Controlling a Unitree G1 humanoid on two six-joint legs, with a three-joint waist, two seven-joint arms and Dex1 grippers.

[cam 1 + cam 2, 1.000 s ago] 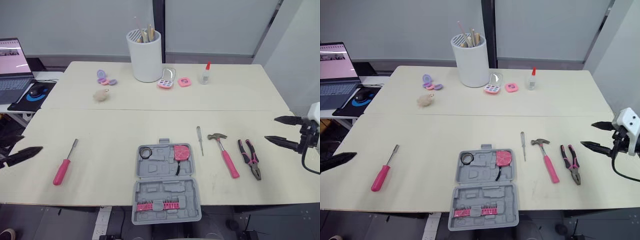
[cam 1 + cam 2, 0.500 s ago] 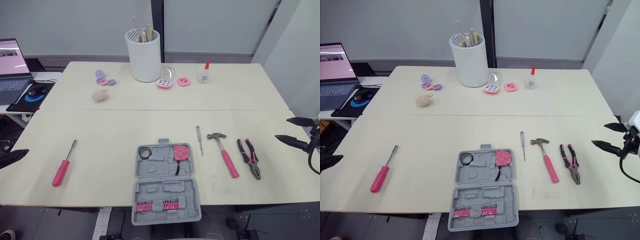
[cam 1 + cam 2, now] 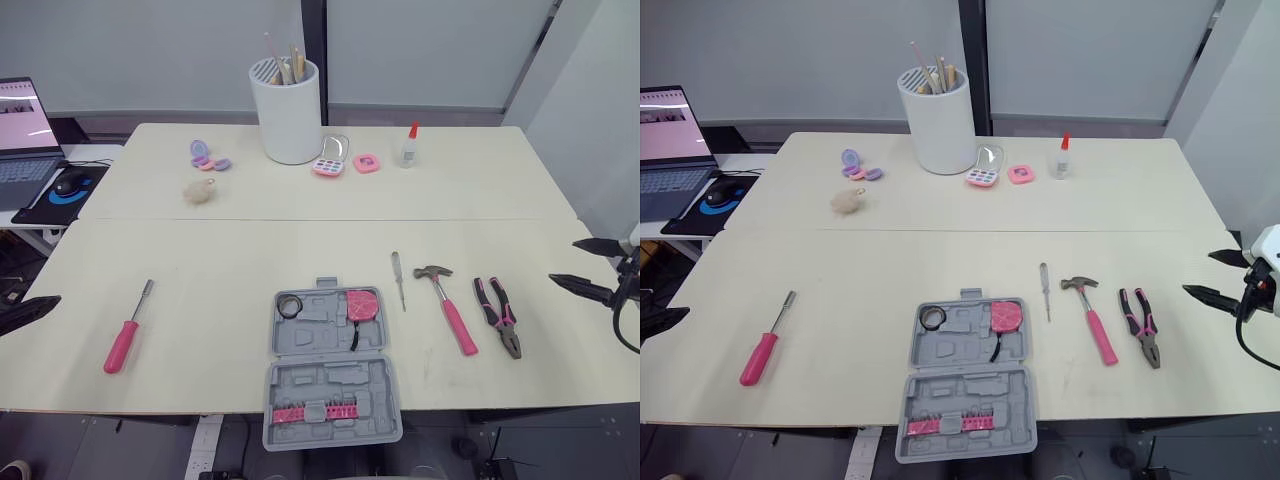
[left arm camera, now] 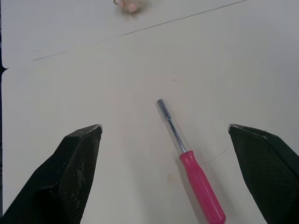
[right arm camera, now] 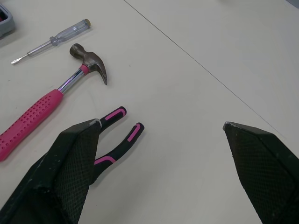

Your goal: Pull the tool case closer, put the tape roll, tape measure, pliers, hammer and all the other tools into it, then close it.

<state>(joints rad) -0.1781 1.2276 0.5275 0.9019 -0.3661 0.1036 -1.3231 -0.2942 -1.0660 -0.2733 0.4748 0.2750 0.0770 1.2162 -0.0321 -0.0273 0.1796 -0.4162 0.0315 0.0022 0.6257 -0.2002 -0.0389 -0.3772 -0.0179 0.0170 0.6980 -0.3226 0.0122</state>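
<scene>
Now | hammer point(image 3: 450, 312) lies near-far, head away | L gripper point(image 4: 166, 127) wide | R gripper point(image 3: 563, 262) wide

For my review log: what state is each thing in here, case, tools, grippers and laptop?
Case: open, lying flat.
Tape roll: in the case.
Tape measure: in the case.
Hammer: loose on the table.
Pliers: loose on the table.
Clear screwdriver: loose on the table.
Pink driver: loose on the table.
Left gripper: open, empty.
Right gripper: open, empty.
Laptop: open, screen lit.
</scene>
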